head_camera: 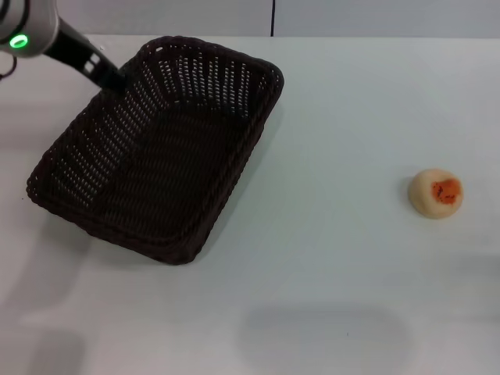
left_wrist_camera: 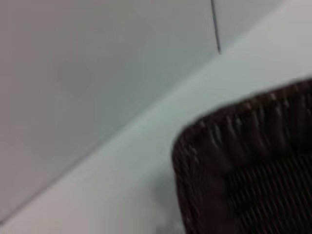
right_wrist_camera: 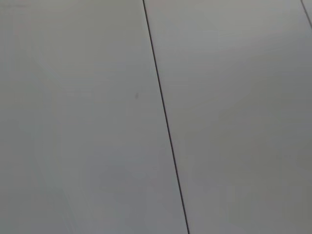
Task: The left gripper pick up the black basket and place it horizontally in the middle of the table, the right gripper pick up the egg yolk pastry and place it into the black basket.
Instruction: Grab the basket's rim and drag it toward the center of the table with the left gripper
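Note:
The black basket (head_camera: 160, 152) lies diagonally on the left half of the white table (head_camera: 336, 258), its open side up. My left gripper (head_camera: 112, 79) reaches in from the top left, below the arm's green ring, and meets the basket's far left rim. Its black tip merges with the wicker. A corner of the basket also shows in the left wrist view (left_wrist_camera: 243, 165). The egg yolk pastry (head_camera: 436, 193), a cream ball with an orange-red patch on top, sits alone at the right side of the table. My right gripper is out of view; its wrist view shows only grey wall panels.
A grey wall with a dark vertical seam (head_camera: 273, 17) runs behind the table's far edge. White tabletop lies between the basket and the pastry.

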You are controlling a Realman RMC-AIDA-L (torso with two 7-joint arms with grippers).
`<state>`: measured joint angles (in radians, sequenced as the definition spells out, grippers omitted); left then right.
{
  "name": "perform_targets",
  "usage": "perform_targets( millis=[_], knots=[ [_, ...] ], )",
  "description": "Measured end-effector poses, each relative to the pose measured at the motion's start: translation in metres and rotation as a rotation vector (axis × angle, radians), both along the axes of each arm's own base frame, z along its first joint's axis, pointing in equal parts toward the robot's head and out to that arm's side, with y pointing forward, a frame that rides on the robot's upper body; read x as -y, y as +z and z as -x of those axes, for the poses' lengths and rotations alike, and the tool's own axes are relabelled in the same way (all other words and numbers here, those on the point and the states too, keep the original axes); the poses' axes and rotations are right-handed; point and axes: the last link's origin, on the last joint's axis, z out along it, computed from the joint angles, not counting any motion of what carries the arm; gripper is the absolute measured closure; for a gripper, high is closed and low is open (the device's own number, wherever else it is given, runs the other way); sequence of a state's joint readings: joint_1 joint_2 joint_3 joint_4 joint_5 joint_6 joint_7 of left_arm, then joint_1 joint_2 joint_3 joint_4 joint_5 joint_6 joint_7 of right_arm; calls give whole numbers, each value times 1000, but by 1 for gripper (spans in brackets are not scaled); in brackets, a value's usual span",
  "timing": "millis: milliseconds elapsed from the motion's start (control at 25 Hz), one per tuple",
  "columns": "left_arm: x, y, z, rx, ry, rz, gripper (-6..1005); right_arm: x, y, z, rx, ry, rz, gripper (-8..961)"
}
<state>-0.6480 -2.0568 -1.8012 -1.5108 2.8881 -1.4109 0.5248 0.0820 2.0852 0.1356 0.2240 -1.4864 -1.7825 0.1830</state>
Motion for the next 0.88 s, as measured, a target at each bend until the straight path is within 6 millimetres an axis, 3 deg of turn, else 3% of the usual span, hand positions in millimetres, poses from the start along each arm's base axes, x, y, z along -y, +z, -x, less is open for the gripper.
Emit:
perform_targets(
  millis=[880],
  knots=[
    [-17,-13,21,13,158,39,269,0,-3,2,13,21,31,179]
  ],
)
